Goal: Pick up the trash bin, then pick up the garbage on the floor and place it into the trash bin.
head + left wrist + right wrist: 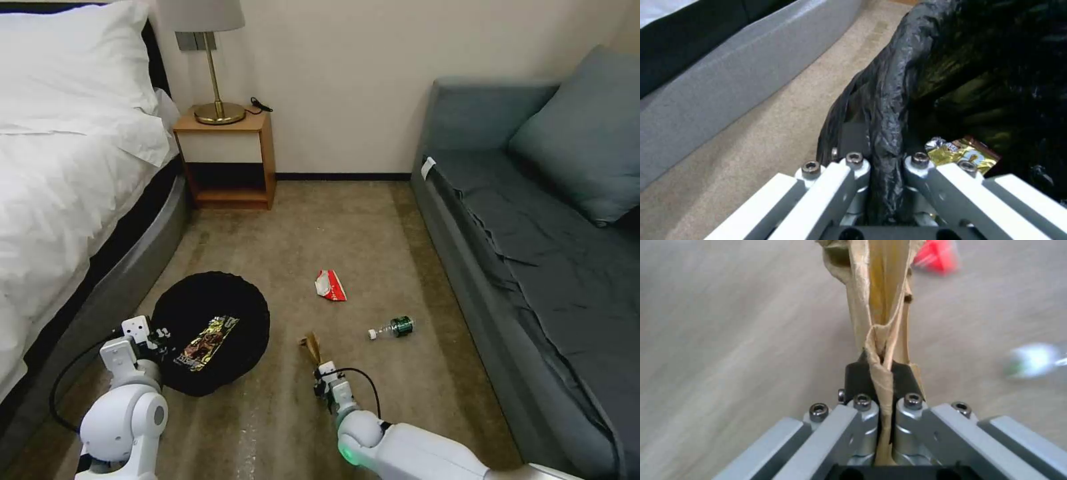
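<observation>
while the left gripper (882, 160) pinches the trash bin (212, 330) rim,
right gripper (880, 373) reaches forward low, clamped on the banana peel (882, 306).

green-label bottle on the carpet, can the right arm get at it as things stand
Probably not right away: the right gripper is shut on the banana peel. The carpet between it and the bottle looks bare.

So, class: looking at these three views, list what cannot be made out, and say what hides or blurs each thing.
- Print on the snack wrapper in the trash bin: too small in the head view, half hidden by the left gripper in its wrist view.
- Bottle label: blurred, cut by the right wrist view's edge.
- Banana peel top: cut off above the right gripper.
</observation>
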Tool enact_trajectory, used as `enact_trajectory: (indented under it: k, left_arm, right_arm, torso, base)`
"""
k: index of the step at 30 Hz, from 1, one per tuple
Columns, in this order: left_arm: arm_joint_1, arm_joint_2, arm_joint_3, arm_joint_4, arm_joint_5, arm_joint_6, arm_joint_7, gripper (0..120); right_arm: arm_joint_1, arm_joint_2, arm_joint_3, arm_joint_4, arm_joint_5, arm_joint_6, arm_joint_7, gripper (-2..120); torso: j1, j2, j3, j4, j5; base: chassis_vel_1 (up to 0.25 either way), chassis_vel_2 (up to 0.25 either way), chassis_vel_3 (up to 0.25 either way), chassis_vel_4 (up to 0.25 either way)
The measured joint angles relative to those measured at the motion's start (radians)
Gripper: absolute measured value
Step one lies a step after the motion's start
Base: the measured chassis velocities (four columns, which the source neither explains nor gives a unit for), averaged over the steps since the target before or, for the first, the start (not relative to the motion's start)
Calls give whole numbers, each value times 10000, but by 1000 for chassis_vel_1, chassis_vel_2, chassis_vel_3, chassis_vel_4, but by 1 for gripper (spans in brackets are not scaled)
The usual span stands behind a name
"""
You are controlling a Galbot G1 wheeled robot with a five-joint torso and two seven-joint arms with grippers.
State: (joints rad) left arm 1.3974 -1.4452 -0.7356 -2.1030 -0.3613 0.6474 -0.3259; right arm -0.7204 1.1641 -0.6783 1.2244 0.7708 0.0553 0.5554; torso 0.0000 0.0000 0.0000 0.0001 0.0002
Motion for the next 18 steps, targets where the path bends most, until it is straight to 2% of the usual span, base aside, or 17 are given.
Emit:
enact_trajectory:
  k: [1, 5, 6, 10, 11, 13, 15, 18]
  left_arm:
    - [0, 0, 0, 0, 0, 0, 0, 4]
    - [49, 19, 22, -2, -30, -10, -5, 4]
    - [49, 19, 22, -2, -30, -10, -5, 4]
    - [87, 13, 172, 30, -25, -32, -2, 4]
    - [87, 13, 172, 30, -25, -32, -2, 4]
    - [93, 12, 253, 54, -5, -51, -3, 4]
    - [93, -19, 362, 80, 14, -72, -1, 4]
    - [82, -50, 457, 91, 37, -74, 0, 4]
  right_arm:
    - [0, 0, 0, 0, 0, 0, 0, 0]
    - [-38, -1205, 1557, 1598, 15, -139, 161, 0]
    - [-38, -1205, 1557, 1598, 15, -139, 161, 0]
    - [2, -2012, 2379, 3728, 294, -444, 252, 0]
    - [2, -2012, 2379, 3728, 294, -444, 252, 0]
    - [117, -2090, 2407, 4853, 658, -615, 321, 0]
    - [358, -1901, 1963, 5792, 988, -660, 421, 0]
    - [633, -1553, 1256, 6303, 1257, -651, 569, 0]
  torso:
    - [0, 0, 0, 0, 0]
    - [1, -1, 2, -3, 1]
    - [1, -1, 2, -3, 1]
    - [1, 0, 2, -5, 0]
    - [1, 0, 2, -5, 0]
    - [0, 0, 1, -3, -2]
    - [0, 0, 0, -2, -3]
    - [0, 0, 1, 0, -2]
  base:
    - [0, 0, 0, 0]
    - [0, 0, 0, 0]
    - [0, 0, 0, 0]
    - [0, 0, 0, 0]
    - [0, 0, 0, 0]
    - [0, 0, 0, 0]
    - [0, 0, 0, 0]
    - [0, 0, 0, 0]
